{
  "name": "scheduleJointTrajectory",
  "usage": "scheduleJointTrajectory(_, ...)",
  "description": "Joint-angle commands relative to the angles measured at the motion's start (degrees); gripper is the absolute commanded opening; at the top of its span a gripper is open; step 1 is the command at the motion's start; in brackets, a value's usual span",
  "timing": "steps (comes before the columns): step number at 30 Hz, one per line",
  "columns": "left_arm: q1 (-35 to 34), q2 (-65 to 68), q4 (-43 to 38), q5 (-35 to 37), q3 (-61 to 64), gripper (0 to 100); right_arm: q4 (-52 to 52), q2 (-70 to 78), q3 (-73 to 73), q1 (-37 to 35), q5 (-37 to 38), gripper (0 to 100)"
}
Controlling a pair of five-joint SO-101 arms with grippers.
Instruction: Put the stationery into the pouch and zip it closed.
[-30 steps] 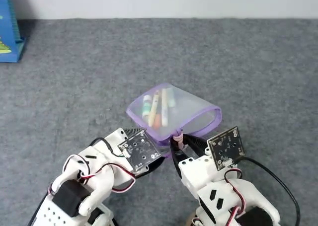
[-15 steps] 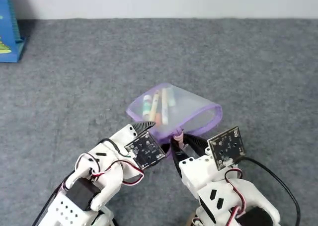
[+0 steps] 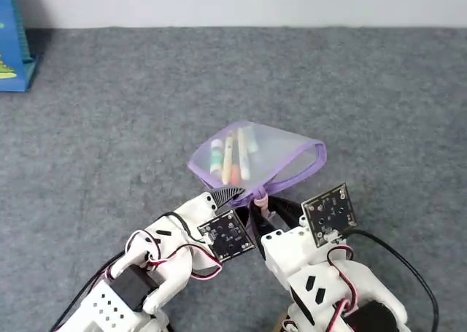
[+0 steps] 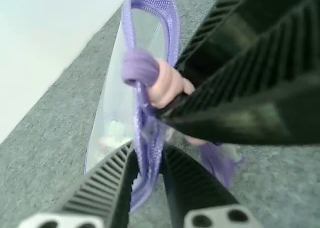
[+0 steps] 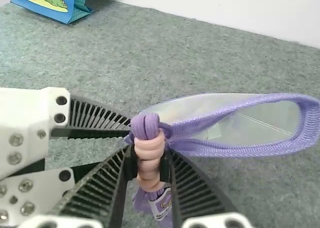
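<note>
- Our right claw [image 5: 148, 160] is clamped on the pink zip pull [image 5: 148, 148] at the near corner of the pouch [image 3: 273, 157], which lies mid-desk [image 3: 109, 113] with the stationery [image 3: 232, 157] inside.
- Our left claw [image 4: 148, 160] pinches the purple edge [image 4: 145, 118] just beside the pull.
- The open mouth runs away from both claws, so we judge the right one must draw the pull that way.

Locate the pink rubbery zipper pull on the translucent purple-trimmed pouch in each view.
High view: pink zipper pull at the near corner of the pouch.
Left wrist view: pull touching the purple knot.
Right wrist view: pull clamped in the right gripper.
Shared landmark: purple woven trim.
</note>
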Motion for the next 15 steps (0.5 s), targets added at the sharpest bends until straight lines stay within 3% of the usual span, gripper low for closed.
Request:
scheduleJointTrajectory(1, 0.7, -0.4, 2.8, 0.9, -1.7, 1, -3.3, 0.2, -0.4, 5.0, 0.6, 0.8)
scheduleJointTrajectory(6, -3.5, -0.4, 11.7, 0.9, -7.3, 1, -6.9, 0.7, 1.6, 13.9, 4.3, 0.8)
scheduleJointTrajectory(15, -5.1, -0.4, 13.6, 1.0, -8.7, 1, -8.2, 20.3, -4.9, 15.0, 4.4, 0.8)
